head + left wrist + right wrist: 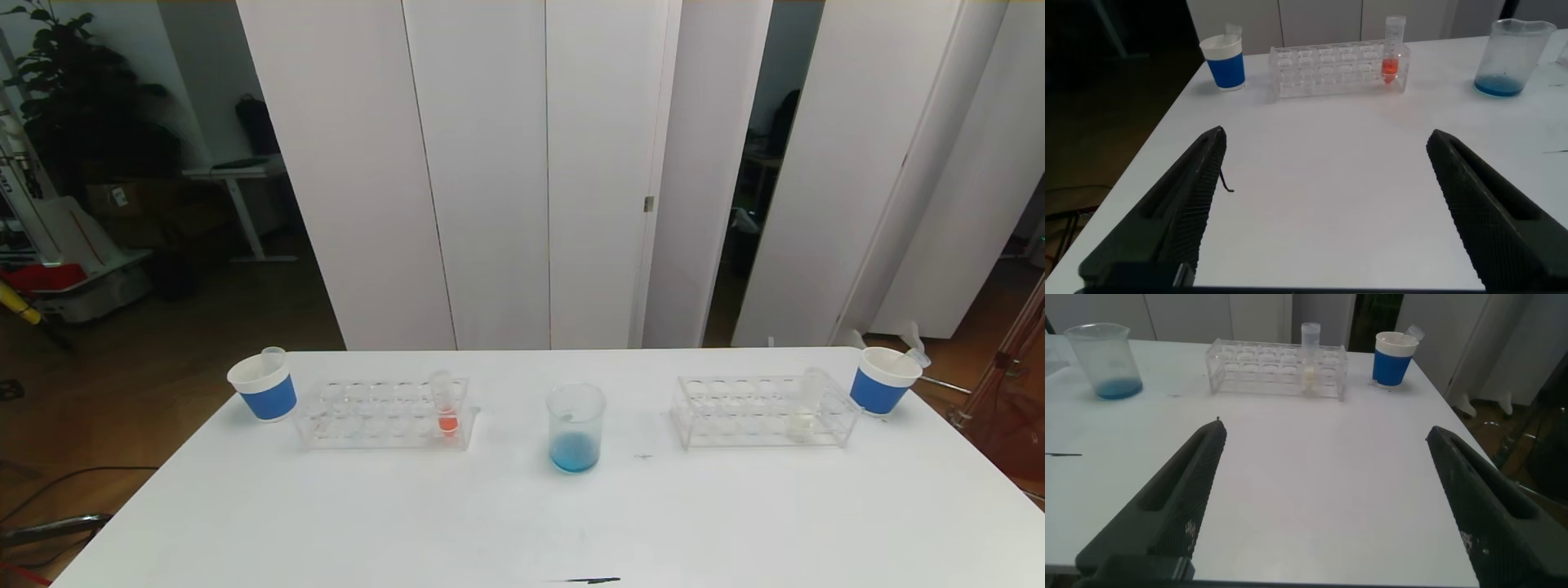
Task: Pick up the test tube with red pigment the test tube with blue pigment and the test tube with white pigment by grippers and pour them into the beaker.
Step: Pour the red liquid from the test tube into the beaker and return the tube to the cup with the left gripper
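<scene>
Fingers [1200,204] wide — beaker [1511,57] well beyond

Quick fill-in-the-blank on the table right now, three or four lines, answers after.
1. The liquid in the beaker is ____.
2. The test tube with red pigment stands in the rack on the robot's ____ side.
3. The test tube with white pigment stands in the rack beside the ____ paper cup.
4. The left gripper and right gripper are both ____.

Answers: blue; left; right; open
</scene>
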